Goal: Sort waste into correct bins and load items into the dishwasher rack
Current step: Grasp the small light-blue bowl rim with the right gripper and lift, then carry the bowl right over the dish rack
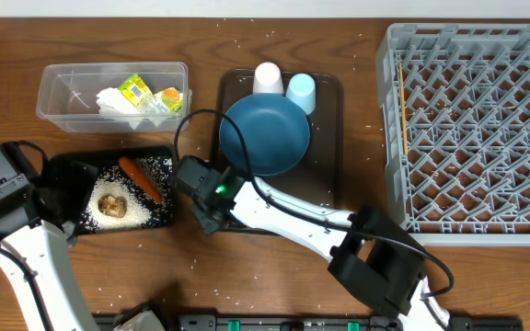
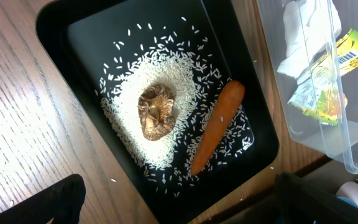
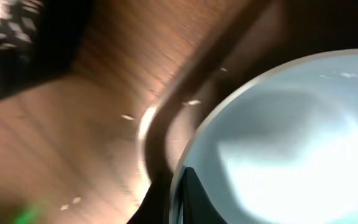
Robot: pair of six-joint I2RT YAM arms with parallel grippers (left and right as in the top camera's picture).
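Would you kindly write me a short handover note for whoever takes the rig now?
Left hand open over black tray holding rice, brown lump, carrot.
Right hand at dark-blue dish rim, grip unclear.
Tissue, wrapper in clear tub; chopsticks in rack.
To load: dish, white cup, pale-blue cup, on brown tray.

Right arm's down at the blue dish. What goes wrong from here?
1. The right gripper seems to straddle only the rim of the big dark-blue round dish; such an edge hold may slip.
2. The white cup and pale-blue cup stand close beside that dish; dragging it may topple them.
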